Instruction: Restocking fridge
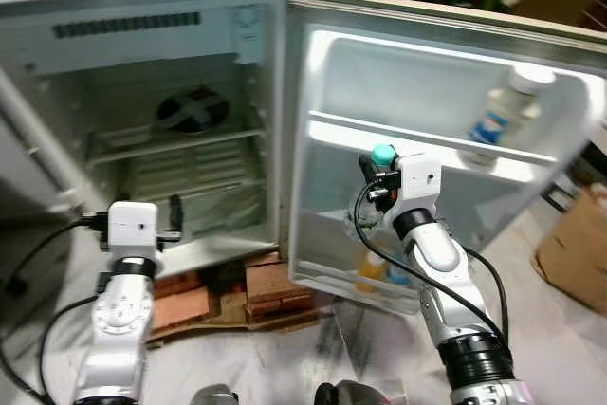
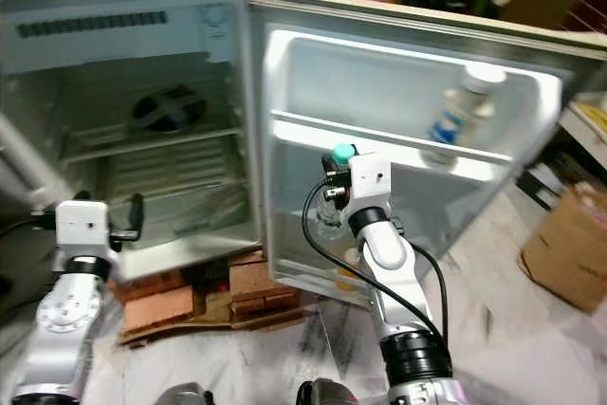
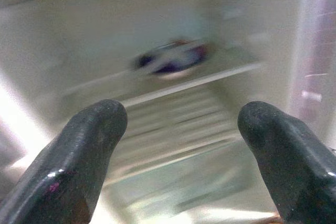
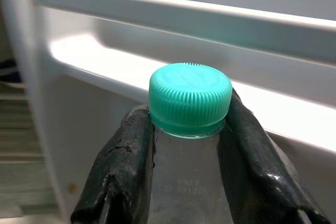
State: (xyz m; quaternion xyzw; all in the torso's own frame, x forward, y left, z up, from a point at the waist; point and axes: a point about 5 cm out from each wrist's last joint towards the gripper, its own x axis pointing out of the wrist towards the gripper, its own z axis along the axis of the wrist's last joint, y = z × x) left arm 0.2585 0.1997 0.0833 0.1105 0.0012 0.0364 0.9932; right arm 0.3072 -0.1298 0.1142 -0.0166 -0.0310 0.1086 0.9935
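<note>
Your right gripper (image 4: 186, 156) pinched the teal-capped bottle (image 4: 190, 98) by the door shelf (image 1: 427, 144); your left gripper (image 3: 184, 150) was spread.

The right silver arm reaches forward and up, its black two-fingered right gripper (image 4: 189, 145) clamped on the neck of a clear plastic bottle with a teal ribbed cap (image 4: 190, 99). The left silver arm reaches forward, its left gripper (image 3: 178, 150) spread wide.

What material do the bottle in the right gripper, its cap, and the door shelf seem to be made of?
Bottle: probably clear plastic, see-through with faint embossing.
Green cap: matte plastic, moulded ribs.
Door shelf: apparently glossy white plastic, with soft highlights.
Right gripper fingers: black, rubbery-looking.
</note>
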